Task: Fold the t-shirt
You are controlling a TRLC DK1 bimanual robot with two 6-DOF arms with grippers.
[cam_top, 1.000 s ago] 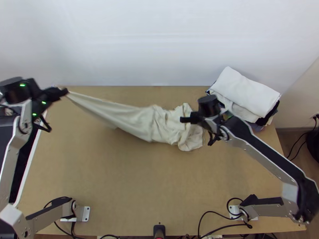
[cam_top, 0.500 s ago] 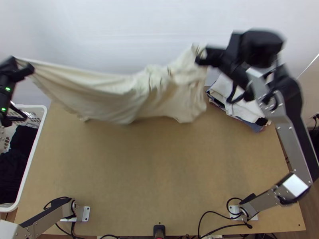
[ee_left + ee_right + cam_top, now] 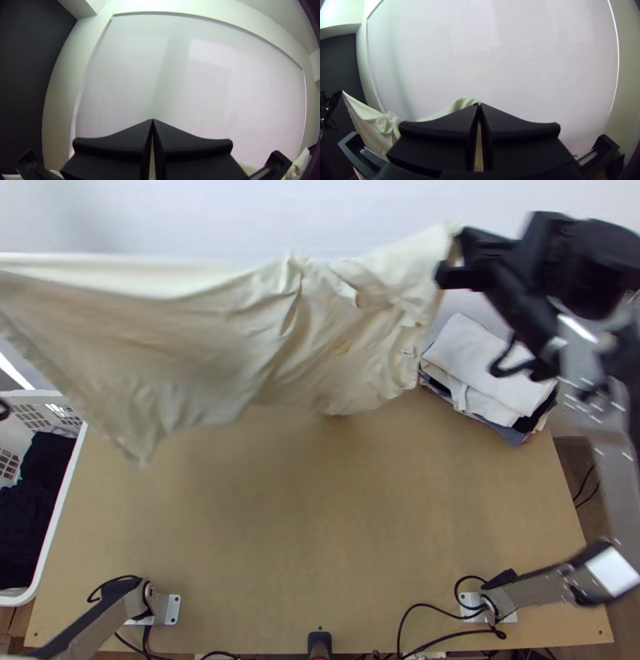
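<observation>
As left gripper (image 3: 152,120) pinches one end, t-shirt (image 3: 232,340) hangs above table (image 3: 320,524), other end nipped in right gripper (image 3: 479,105).
Likely spreading step, before folding; next move calls for laying it flat, creases pulled out.

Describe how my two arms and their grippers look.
The left arm and right arm have silver-grey links with black joints and black cables at their bases. The left gripper and right gripper each have two wide, flat black fingers tapering to the tip. Small green lights glow near the left one.
</observation>
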